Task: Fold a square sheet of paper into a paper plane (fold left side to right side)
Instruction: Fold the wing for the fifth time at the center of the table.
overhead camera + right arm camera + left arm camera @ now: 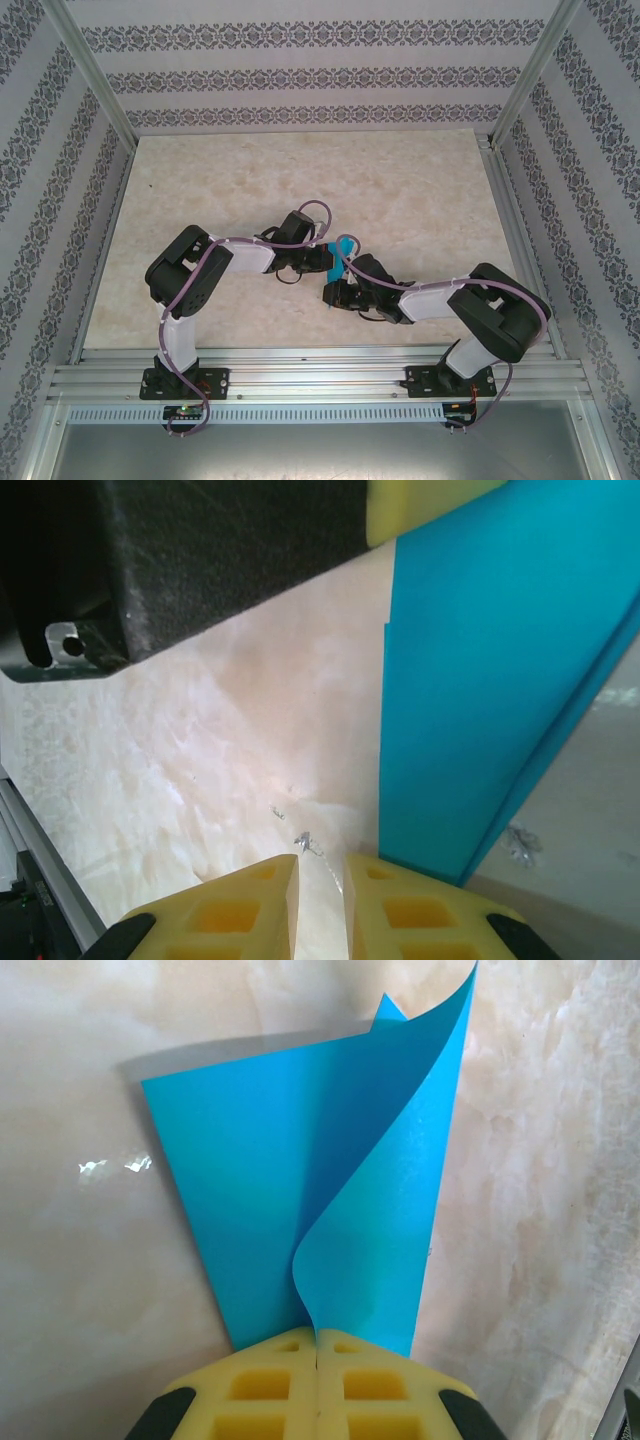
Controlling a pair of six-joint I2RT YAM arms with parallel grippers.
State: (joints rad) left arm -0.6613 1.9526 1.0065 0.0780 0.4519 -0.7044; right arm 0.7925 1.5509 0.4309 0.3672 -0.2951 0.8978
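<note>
Left wrist: left gripper [317,1340] clamped on paper [250,1180] tapering toward it, long axis straight ahead; right gripper [320,865] slightly parted.

**Left arm** [188,300]: base at the near edge on the left. The elbow is bent sharply outward and the white forearm reaches right toward the middle.

**Left gripper** [317,1338]: the yellow pads are pressed flush with no gap between them, clamped on one corner of the square sheet of paper [280,1190].

**Right arm** [490,320]: base at the near edge on the right. The elbow is folded out to the right and the forearm reaches left toward the middle.

**Right gripper** [322,868]: the yellow fingers stand a narrow slit apart with nothing between them. The paper's edge lies just beside its right finger.

**Relation**: the two grippers sit close together mid-workspace, the left one farther from the bases.
</note>
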